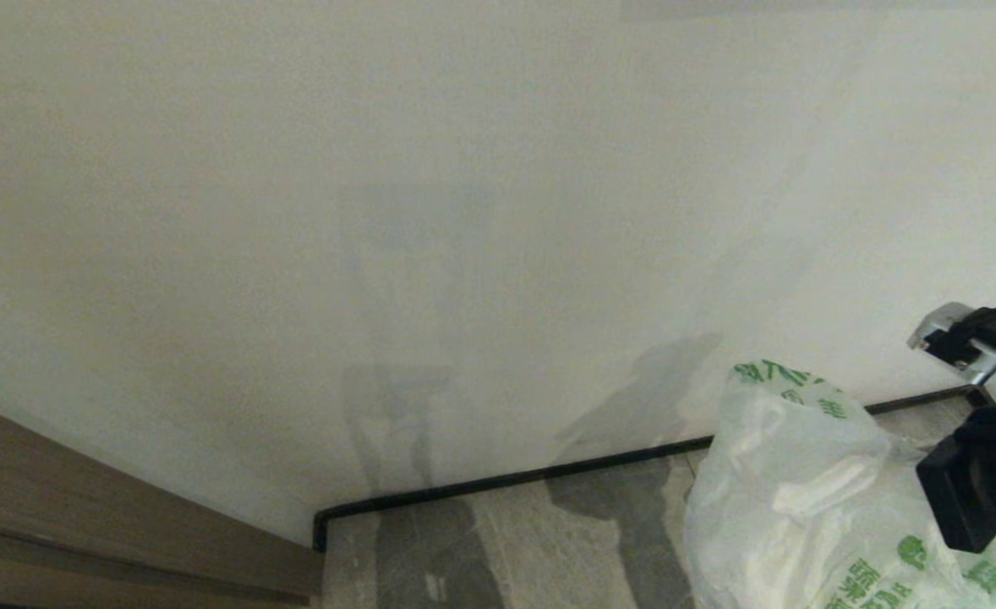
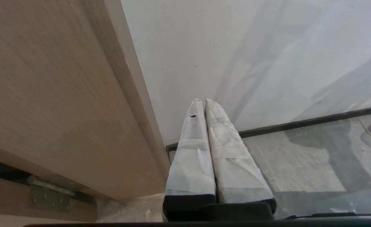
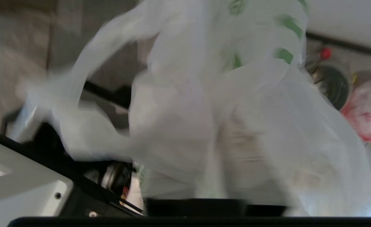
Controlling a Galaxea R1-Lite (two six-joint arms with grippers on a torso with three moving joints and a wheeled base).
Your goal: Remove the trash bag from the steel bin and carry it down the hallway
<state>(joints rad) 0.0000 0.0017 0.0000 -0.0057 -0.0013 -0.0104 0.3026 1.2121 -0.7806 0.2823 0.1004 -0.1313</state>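
- Setting the bag down looks to be the step in hand: the right gripper [image 1: 984, 474] sits at the lower right of the head view, against the trash bag [image 1: 811, 499]; its fingers are buried under plastic in the right wrist view, so whether it pinches the bag cannot be told.
- The bag is already out of the steel bin [image 3: 330, 83]; a dark round plastic bowl shows on the floor behind it, beside a clear bag with red contents [image 3: 366, 110].
- The left gripper [image 2: 201, 102] is parked with its two padded fingers pressed together, pointing at the white wall [image 2: 236, 47] next to a wooden door [image 2: 47, 94].
- Next, judging from this, the right gripper must come clear of the plastic while the bag stays on the floor by the wall.
- The bag is thin, crinkly, translucent white film with green print, bulging unevenly; it will sway and could snag.
- The floor [image 1: 549, 541] is grey marbled tile edged by a black baseboard [image 1: 506, 482].
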